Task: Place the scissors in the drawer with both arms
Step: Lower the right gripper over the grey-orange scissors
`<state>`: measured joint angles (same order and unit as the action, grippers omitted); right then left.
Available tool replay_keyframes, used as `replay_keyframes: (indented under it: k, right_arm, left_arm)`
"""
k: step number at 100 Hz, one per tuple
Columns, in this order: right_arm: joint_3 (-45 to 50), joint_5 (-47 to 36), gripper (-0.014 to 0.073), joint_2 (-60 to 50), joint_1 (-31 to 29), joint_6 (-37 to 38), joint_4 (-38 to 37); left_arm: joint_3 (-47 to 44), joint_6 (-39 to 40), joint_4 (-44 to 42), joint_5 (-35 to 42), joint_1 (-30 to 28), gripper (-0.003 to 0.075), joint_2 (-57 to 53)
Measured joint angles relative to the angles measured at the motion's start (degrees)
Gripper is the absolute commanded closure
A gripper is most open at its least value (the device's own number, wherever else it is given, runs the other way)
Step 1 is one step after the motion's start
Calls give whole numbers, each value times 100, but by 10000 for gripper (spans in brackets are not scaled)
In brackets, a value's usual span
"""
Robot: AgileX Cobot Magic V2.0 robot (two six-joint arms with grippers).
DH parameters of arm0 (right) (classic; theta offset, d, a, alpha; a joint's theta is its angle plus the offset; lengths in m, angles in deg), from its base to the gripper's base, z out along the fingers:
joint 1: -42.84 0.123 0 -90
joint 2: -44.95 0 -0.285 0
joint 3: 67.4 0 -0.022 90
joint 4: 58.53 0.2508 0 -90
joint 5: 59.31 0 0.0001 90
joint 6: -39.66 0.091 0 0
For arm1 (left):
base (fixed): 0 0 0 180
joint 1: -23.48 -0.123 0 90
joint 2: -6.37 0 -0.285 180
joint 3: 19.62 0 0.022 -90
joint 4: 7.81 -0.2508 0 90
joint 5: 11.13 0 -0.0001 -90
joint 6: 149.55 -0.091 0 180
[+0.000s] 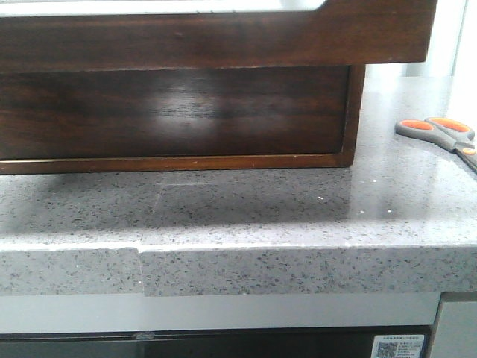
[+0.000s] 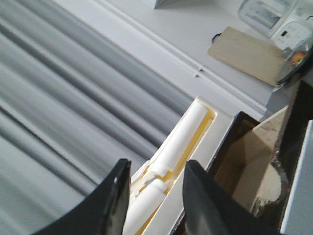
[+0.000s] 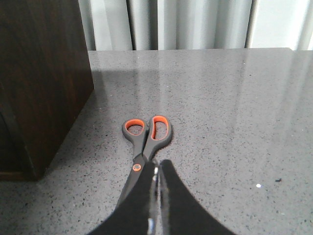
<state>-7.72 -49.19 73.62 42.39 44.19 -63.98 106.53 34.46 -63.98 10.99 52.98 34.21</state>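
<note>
right claw [image 3: 155, 196] nearly shut, short of scissors [image 3: 145, 133], wrist view only; left claw [image 2: 154, 196] agape

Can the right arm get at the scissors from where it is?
Probably yes. The right gripper is still short of the scissors, its jaws nearly shut with nothing between them, with bare counter around and the cabinet off to one side.

Dark wooden cabinet [image 1: 175, 112] on a grey speckled stone counter [image 1: 246, 212].
Scissors [image 1: 441, 134] with grey handles and orange-lined loops lie flat on the counter at the right, apart from the cabinet.
</note>
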Motion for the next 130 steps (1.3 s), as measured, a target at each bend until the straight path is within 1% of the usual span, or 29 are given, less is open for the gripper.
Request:
replay_keyframes:
  k: [10,15,20,32,39,46,59,76,83,130]
  right_arm:
    - [-315,163,644,368,0,0,0]
    - [-497,273,619,600,0,0,0]
    - [-701,400,578,896,0,0,0]
    - [-1272,779,421,1586,50,0,0]
    - [-1601,1051,347,1997,158,0,0]
    - [-1921,1345,305,2408,303,0,0]
    - [-2480,1968,256,3171,538,0,21]
    - [-3147,2638,128,4164,601,0,60]
    - [-3396,2862,110,4501,601,38,71]
    - [-5328,4426,111,6315,601,62,156]
  left_arm:
    - [0,62,348,-526,0,481,-256]
    - [0,76,521,-735,0,481,-332]
    - [0,86,772,-918,0,481,-369]
    - [0,100,1291,-1226,0,481,-382]
    - [0,104,1447,-1325,0,481,-382]
    - [0,104,1508,-1410,0,481,-382]
    - [0,104,1549,-1477,0,481,-382]
    - [0,104,1559,-1498,0,481,-382]
    - [0,104,1559,-1498,0,481,-382]
    - [0,104,1559,-1508,0,481,-382]
